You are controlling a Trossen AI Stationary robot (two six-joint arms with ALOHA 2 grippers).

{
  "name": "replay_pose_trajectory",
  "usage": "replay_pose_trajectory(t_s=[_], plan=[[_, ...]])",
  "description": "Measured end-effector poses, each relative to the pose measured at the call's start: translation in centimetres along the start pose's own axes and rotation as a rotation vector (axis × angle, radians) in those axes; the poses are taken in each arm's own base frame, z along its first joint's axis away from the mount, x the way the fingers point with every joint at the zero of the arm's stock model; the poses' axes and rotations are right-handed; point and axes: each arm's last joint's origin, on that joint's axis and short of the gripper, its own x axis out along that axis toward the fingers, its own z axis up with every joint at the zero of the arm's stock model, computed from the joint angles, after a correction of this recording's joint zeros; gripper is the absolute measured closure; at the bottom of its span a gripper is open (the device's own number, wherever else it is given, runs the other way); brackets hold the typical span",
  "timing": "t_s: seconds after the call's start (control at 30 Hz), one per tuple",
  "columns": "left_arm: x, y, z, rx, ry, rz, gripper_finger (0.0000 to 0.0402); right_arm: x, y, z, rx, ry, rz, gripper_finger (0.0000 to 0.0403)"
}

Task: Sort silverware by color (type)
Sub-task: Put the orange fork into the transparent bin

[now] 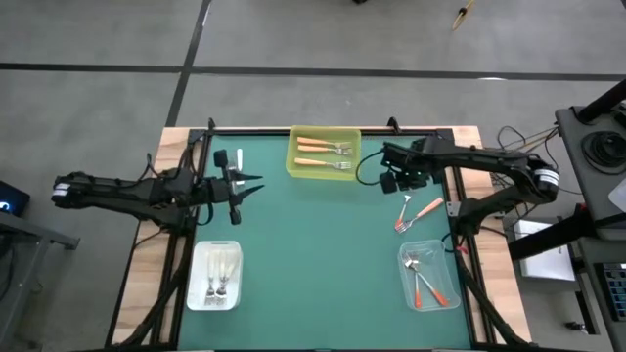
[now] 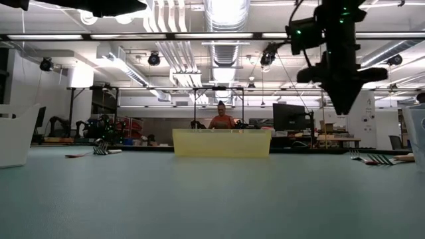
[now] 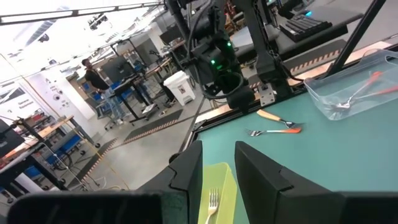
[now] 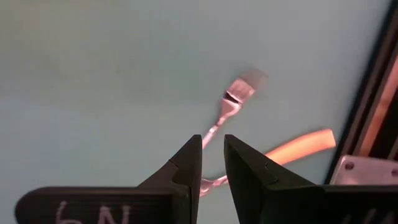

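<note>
Both sets of jaws stand only a little apart, a narrow gap showing between each pair of fingers, and neither has hold of anything. Over at about two o'clock on the green table point(image 1: 323, 244), the right gripper point(image 1: 390, 182) hangs in the air above the mat, clear in the low view, nose pointing down. Just beside it, toward three o'clock, lie two loose forks point(image 1: 416, 213) with red-orange and light orange handles, crossing near the tines; the wrist camera shows them directly beyond the fingertips, not touched yet.

Sorted silverware sits in three places: three orange-handled forks in the yellow tray point(image 1: 324, 154) at twelve o'clock, white-handled forks in the clear tray point(image 1: 215, 276) at about seven, red-handled ones in the clear tray point(image 1: 428, 277) at about five. One more white fork point(image 1: 239, 159) lies at ten o'clock, next to the left gripper point(image 1: 256, 183), which waits there aimed toward the centre.

The step in hand looks like a pick from the crossed pair. To do it well, the right gripper would want to widen before descending, since the present gap looks too tight to straddle a handle cleanly. Best to go for a handle well away from the crossing, fingers set across it, so the other fork is not dragged along. Then the colour decides the tray.
</note>
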Motion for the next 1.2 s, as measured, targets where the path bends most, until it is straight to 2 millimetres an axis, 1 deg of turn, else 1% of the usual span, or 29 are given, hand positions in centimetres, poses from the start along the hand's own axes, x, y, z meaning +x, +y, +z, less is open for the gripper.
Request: replay_pose_trajectory(t_s=[0.17, 0.33, 0.6, 0.8, 1.03, 1.1, 1.2], plan=[[0.0, 0.0, 0.1, -0.003, -0.006, 0.003, 0.0325, 1.2, -1.7, -0.8, 0.091, 0.003, -0.004, 0.0344], [0.0, 0.0, 0.1, -0.002, -0.005, 0.002, 0.0325, 1.9, -2.2, -1.2, 0.123, 0.012, -0.007, 0.0344], [0.0, 0.0, 0.1, -0.002, -0.005, 0.002, 0.0325, 3.2, -2.1, -1.3, 0.15, -0.004, 0.022, 0.0344], [0.0, 0.0, 0.1, -0.002, -0.005, 0.002, 0.0325, 4.4, -2.1, -1.6, 0.175, 0.027, 0.067, 0.0344], [0.0, 0.0, 0.1, -0.002, -0.005, 0.003, 0.0325, 5.1, -2.3, -1.8, 0.198, 0.037, 0.064, 0.0343], [0.0, 0.0, 0.1, -0.002, -0.005, 0.003, 0.0325, 5.1, -2.2, -1.7, 0.201, 0.034, 0.068, 0.0335], [0.0, 0.0, 0.1, -0.002, -0.004, 0.003, 0.0325, 5.1, -2.3, -1.8, 0.205, 0.036, 0.067, 0.0312]])
